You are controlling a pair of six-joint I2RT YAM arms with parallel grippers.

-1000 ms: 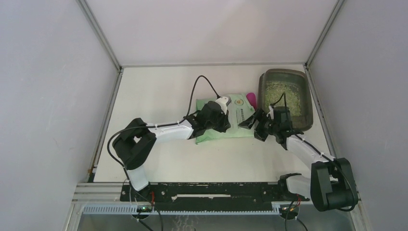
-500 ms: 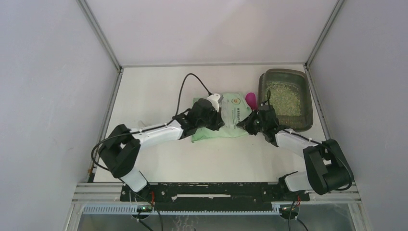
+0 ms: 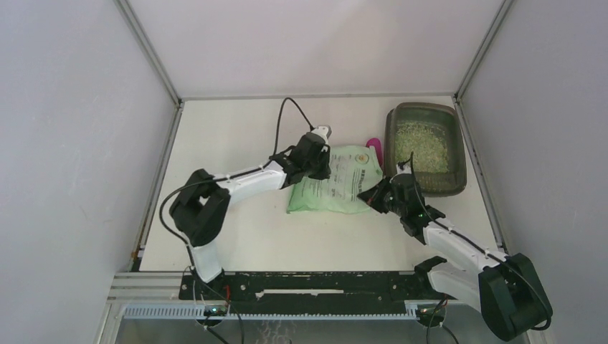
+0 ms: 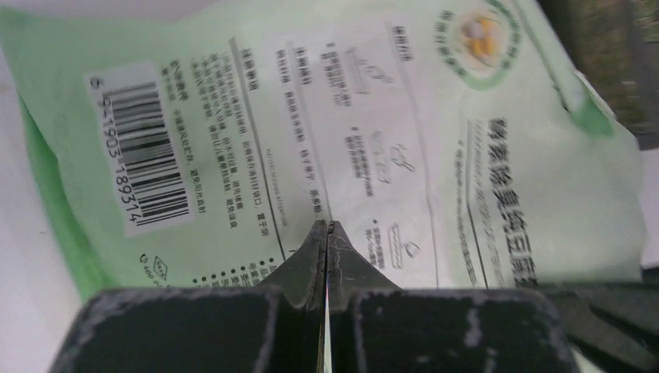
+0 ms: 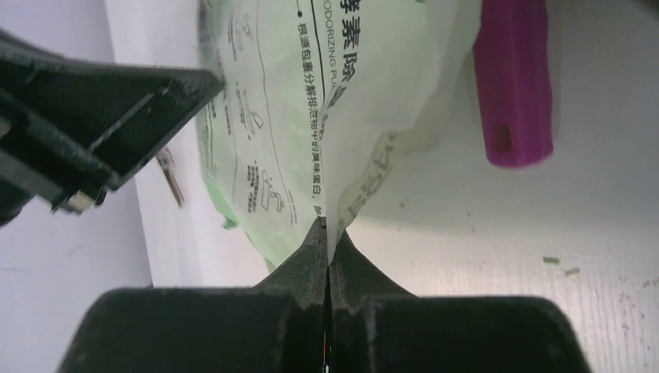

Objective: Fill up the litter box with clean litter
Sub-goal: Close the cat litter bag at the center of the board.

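The litter box [image 3: 423, 109] stands at the back right, and clean litter [image 3: 421, 147] covers its floor. Its dark corner [image 4: 594, 54] shows at the top right of the left wrist view. A green printed bag [image 3: 333, 183] lies left of the box. My left gripper [image 3: 317, 170] [image 4: 326, 229] is shut above the bag's printed face, with nothing between its jaws. My right gripper [image 3: 365, 194] [image 5: 327, 229] is shut on a fold of the bag's near right edge. That end of the bag [image 5: 311, 116] rises off the table.
A magenta scoop [image 3: 374, 146] [image 5: 513, 78] lies between the bag and the litter box. Stray granules [image 5: 559, 264] dot the white table [image 3: 236, 136]. Grey walls close in the left, right and back sides. The left arm's cable [image 3: 287, 118] arches over the table.
My right gripper was open and has shut on the bag's right edge, then drawn toward the near side. My left gripper moved back empty above the bag.
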